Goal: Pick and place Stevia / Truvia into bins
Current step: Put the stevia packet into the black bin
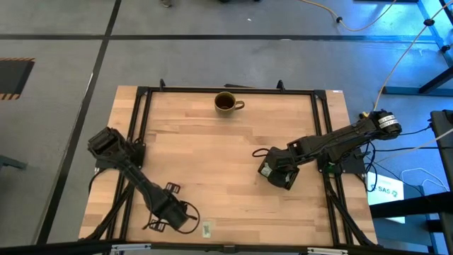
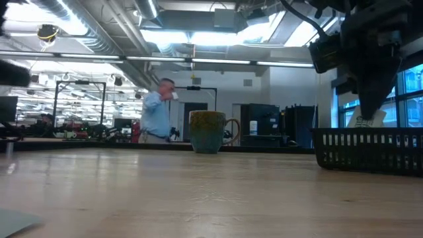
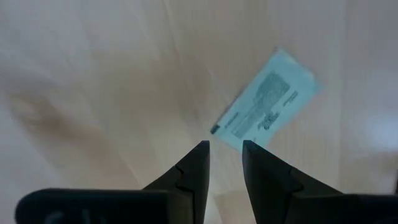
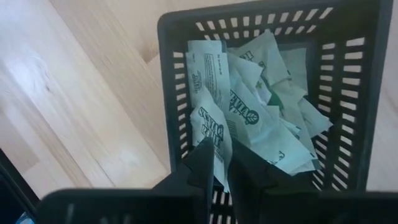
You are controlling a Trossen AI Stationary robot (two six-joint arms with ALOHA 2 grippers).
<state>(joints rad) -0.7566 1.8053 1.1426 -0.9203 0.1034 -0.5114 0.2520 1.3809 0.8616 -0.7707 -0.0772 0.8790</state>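
right gripper (image 4: 225, 163) is pinching a sachet (image 4: 210, 127) over the bin (image 4: 172, 93); left gripper (image 3: 225, 160) is lining up on a loose sachet (image 3: 267, 102).

right fingers are sitting close together with the white-and-green packet caught between their tips, hanging just inside the slotted black wall so that a release would likely drop it onto the pile (image 4: 267, 118) of sachets already lying there rather than onto the wood. left fingers are standing slightly apart with nothing between them, pointing down at the table (image 1: 212, 156) near its front edge, the lone packet lying flat and skewed just beyond their tips, not yet touched. that narrow gap probably suits so thin a packet. mug (image 1: 226, 103) is standing well apart at the far edge, out of both arms' way.
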